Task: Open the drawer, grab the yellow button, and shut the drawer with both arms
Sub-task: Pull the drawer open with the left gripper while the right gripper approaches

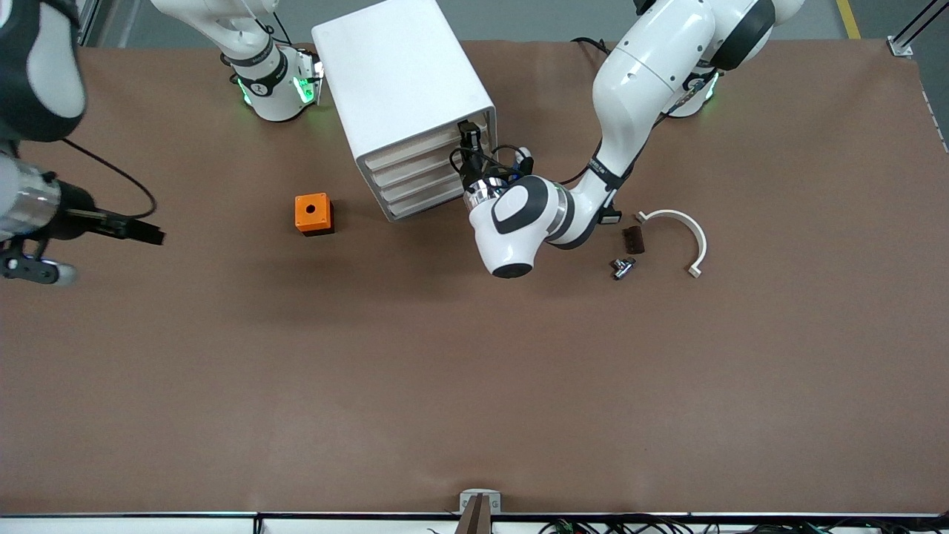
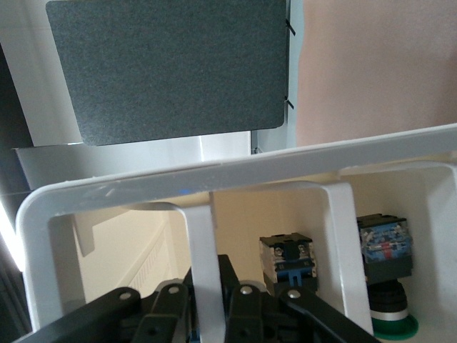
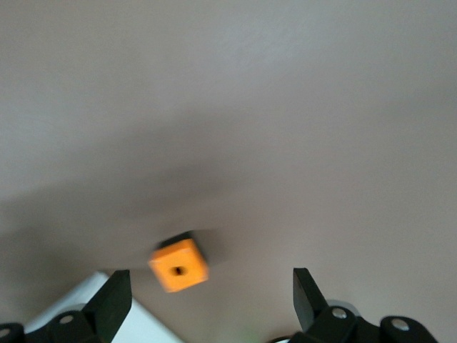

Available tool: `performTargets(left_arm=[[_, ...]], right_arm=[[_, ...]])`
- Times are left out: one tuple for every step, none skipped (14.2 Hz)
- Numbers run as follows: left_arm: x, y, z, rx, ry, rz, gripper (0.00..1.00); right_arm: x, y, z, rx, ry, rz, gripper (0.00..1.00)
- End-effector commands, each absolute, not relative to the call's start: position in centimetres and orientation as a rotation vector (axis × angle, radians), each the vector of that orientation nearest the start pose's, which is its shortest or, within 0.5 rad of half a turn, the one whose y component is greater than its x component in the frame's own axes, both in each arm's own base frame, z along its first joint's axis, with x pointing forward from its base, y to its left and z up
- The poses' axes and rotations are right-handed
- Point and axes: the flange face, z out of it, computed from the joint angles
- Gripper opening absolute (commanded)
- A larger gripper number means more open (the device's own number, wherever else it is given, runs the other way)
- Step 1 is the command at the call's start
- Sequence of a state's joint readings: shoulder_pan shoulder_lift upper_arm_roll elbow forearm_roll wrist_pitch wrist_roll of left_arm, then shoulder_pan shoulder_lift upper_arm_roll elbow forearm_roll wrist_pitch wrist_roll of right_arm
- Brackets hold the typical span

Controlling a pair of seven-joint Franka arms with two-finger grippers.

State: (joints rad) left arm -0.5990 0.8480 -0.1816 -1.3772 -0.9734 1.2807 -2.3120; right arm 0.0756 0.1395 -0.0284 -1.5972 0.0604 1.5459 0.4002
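Observation:
The white cabinet (image 1: 404, 89) stands toward the robots' end of the table. Its uppermost drawer (image 1: 415, 148) sits level with the three below it. My left gripper (image 1: 469, 139) is at that drawer's front, at the end toward the left arm. In the left wrist view the left gripper (image 2: 207, 286) is shut on a white upright bar of the drawer front (image 2: 235, 171). Two black-and-blue parts (image 2: 287, 259) show inside through the front's openings. No orange cap shows, so I cannot tell whether either is the button. My right gripper (image 1: 152, 235) hangs open and empty (image 3: 212, 296) high over the right arm's end of the table.
An orange cube with a round hole (image 1: 313, 213) (image 3: 178, 266) stands on the brown table, beside the cabinet toward the right arm's end. Toward the left arm's end lie a white curved piece (image 1: 698, 231), a dark brown part (image 1: 633, 239) and a small metal part (image 1: 623, 267).

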Motion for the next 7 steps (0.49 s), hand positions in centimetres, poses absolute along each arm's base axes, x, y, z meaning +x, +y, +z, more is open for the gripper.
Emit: performTargets(left_arm=[[41.8,-50.9,24.2,-1.201,-1.467,1.443,0.11],[42.4,-50.5,24.2,-1.191,-1.475,1.462,0.11],[43.0,-50.0,24.0,-1.175,-1.481,1.480,0.11],[43.7,-49.4,23.9,-1.162,-1.490,1.493,0.11],[44.2,-48.9,23.7,-1.152,-1.500,1.499,0.11],[45.0,-48.2,23.4,-1.140,-1.512,1.509,0.11],[45.6,-47.6,23.3,-1.131,-1.522,1.519,0.11]], right_arm=[[56.9,12.5,53.9,-2.995,0.839,0.325,1.00],[56.1,16.2,54.1,-2.990,0.903,0.312,1.00],[55.2,19.6,54.0,-2.976,0.974,0.291,1.00],[54.5,22.1,54.0,-2.958,1.041,0.270,1.00],[53.6,24.9,53.7,-2.941,1.087,0.247,1.00],[52.7,27.0,53.5,-2.923,1.127,0.228,1.00],[51.5,29.5,53.6,-2.909,1.171,0.215,1.00]])
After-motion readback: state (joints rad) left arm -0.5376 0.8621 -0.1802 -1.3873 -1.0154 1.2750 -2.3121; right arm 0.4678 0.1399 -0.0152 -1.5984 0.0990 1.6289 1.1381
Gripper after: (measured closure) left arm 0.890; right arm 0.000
